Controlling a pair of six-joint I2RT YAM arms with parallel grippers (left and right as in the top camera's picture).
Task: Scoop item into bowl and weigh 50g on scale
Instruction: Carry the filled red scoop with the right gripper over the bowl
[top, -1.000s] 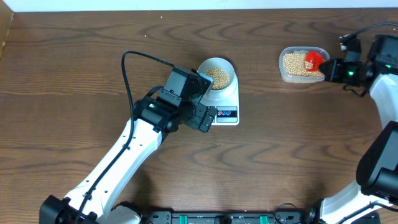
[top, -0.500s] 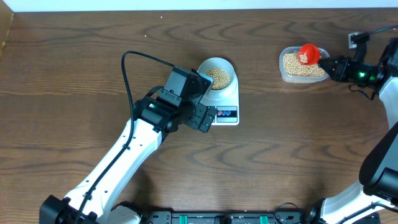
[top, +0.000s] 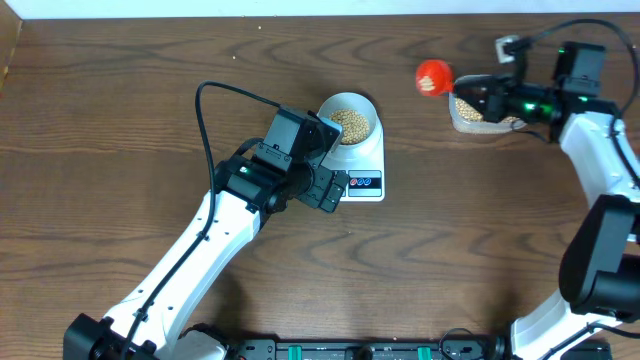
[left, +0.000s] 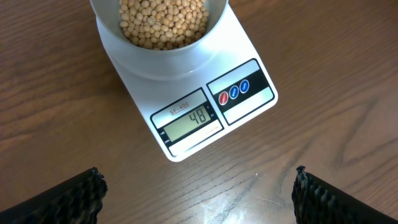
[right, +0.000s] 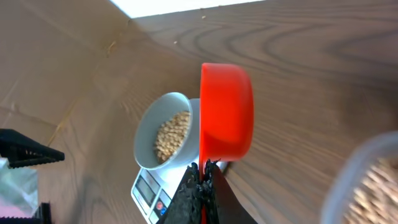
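Note:
A pale bowl (top: 348, 118) holding tan beans (left: 163, 22) stands on the white scale (left: 245, 115), whose display (left: 189, 120) reads 48. My right gripper (right: 204, 177) is shut on the thin handle of a red scoop (right: 227, 112). It holds the scoop in the air between the bowl and the clear tub of beans (top: 478, 118), as the overhead view shows the scoop (top: 433, 76). The scoop holds tan beans. My left gripper (left: 199, 199) hangs open over bare table just in front of the scale, with nothing between its fingers.
The clear tub (right: 367, 180) shows blurred at the right edge of the right wrist view. My left arm (top: 200, 250) runs from the front edge up to the scale's left side. A black cable (top: 205, 120) loops above it.
My right gripper has lifted the red scoop out of the tub and carried it left, toward the bowl. The left arm, bowl and scale have not moved.

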